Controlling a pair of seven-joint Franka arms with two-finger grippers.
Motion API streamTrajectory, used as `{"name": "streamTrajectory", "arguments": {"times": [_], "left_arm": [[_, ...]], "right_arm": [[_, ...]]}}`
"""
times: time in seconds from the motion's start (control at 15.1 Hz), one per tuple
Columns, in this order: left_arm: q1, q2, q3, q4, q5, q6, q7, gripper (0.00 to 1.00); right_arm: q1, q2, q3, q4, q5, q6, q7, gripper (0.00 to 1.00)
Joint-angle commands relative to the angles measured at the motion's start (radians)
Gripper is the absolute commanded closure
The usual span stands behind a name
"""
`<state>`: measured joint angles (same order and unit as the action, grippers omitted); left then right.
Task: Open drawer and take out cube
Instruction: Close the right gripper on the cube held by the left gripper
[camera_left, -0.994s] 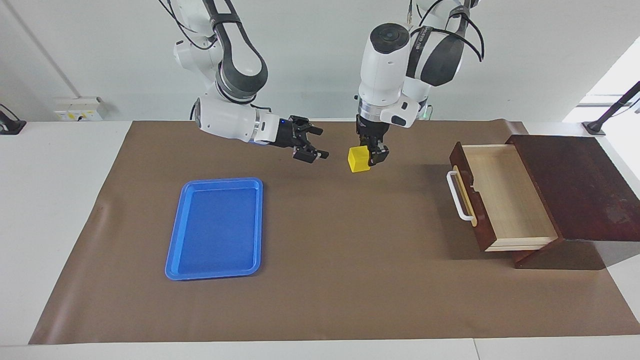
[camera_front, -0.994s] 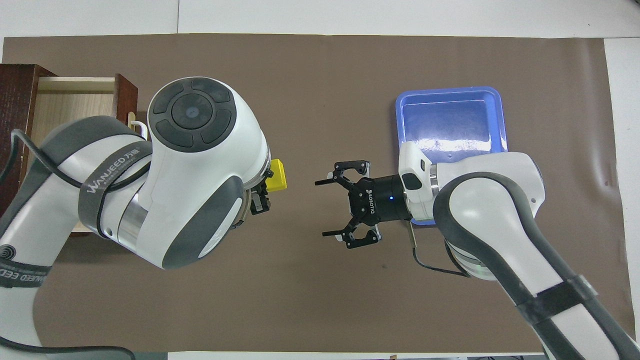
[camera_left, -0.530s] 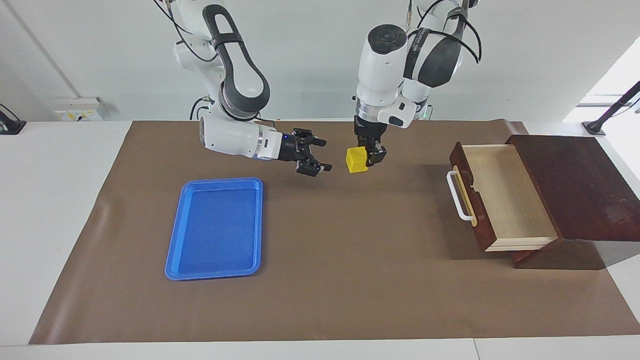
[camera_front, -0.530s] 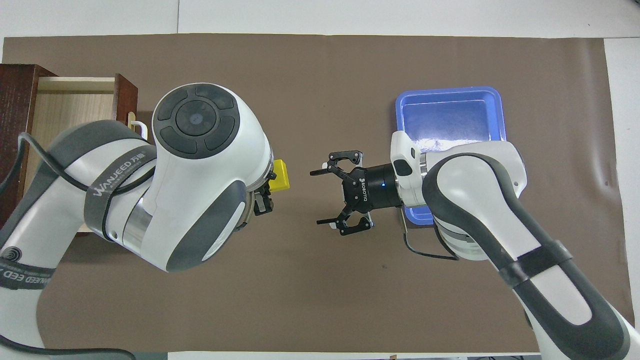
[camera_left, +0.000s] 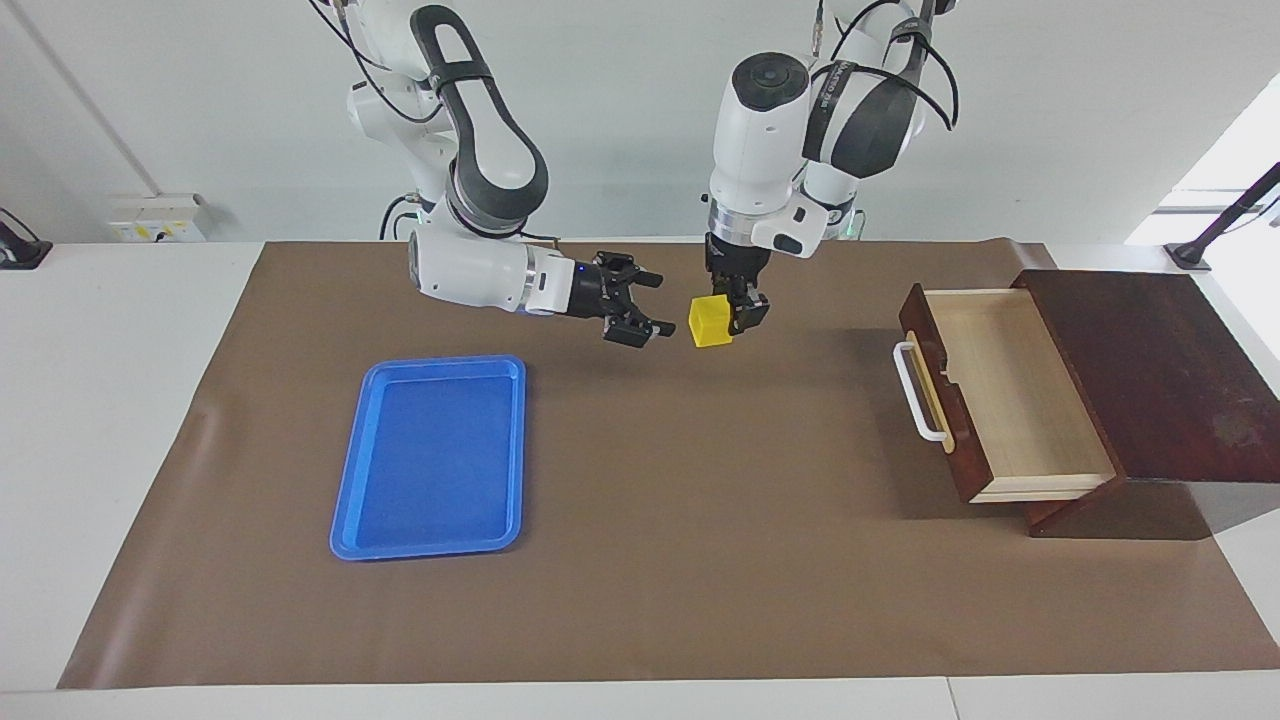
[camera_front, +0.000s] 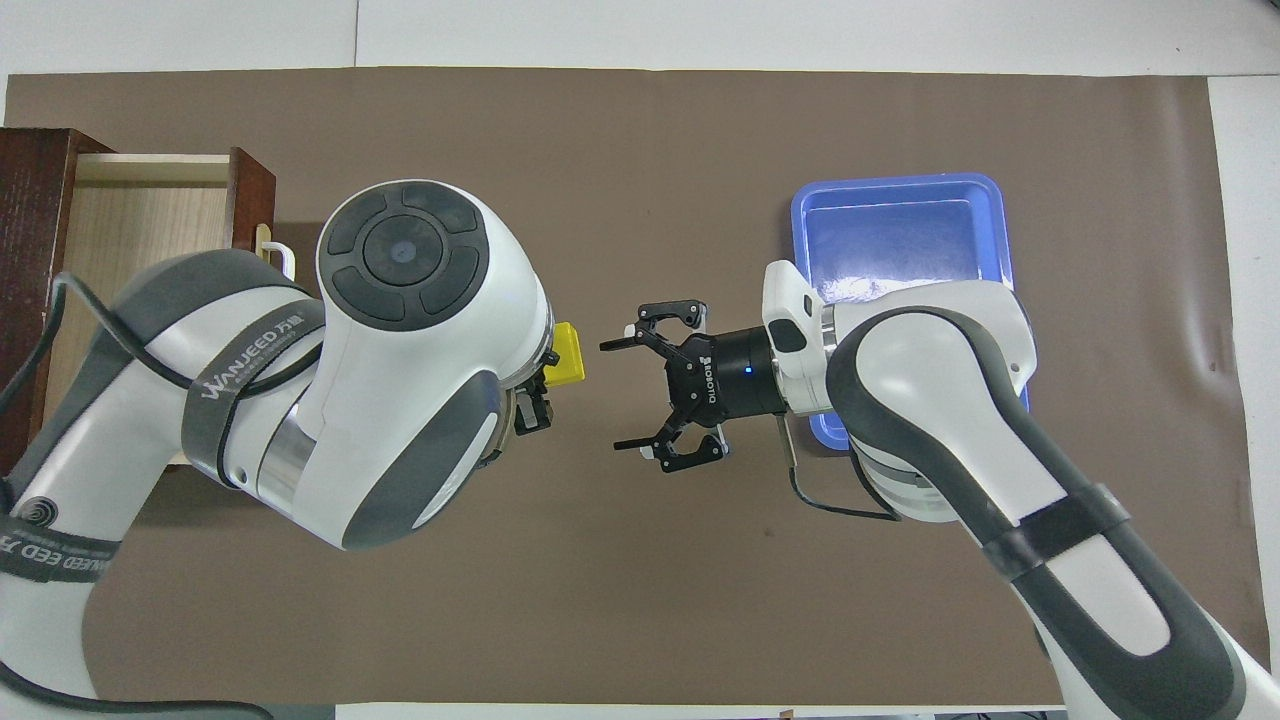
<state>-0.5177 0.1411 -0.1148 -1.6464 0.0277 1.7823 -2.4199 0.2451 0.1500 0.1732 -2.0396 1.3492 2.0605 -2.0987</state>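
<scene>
With the dark reddish-brown wooden drawer (camera_left: 1000, 395) pulled open, the left gripper (camera_left: 735, 318) held the small yellow cube (camera_left: 710, 321) clamped above the brown mat (camera_left: 700, 560). The right gripper (camera_left: 648, 301) hung just beside it, jaws spread wide. It looked like a handover, which would need those jaws closing on the cube's free faces before release.

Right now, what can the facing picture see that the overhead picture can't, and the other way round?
Only the facing view shows the drawer's whole pale inside, with nothing in it, and that the cube hangs above the mat. Only in the overhead view does the left arm hide part of the drawer. Both show the left end effector gripping the cube, the right end effector open beside it, and the blue tray.
</scene>
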Motion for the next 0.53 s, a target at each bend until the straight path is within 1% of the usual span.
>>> {"name": "streamTrajectory", "arguments": {"times": [0.0, 0.46], "left_arm": [[-0.008, -0.034, 0.003, -0.039, 0.017, 0.025, -0.024, 1.00], [-0.008, -0.034, -0.002, -0.046, 0.017, 0.023, -0.024, 1.00]], "right_arm": [[0.003, 0.066, 0.000, 0.071, 0.022, 0.012, -0.017, 0.00], [0.039, 0.074, 0.000, 0.099, 0.022, 0.046, -0.001, 0.00]]}}
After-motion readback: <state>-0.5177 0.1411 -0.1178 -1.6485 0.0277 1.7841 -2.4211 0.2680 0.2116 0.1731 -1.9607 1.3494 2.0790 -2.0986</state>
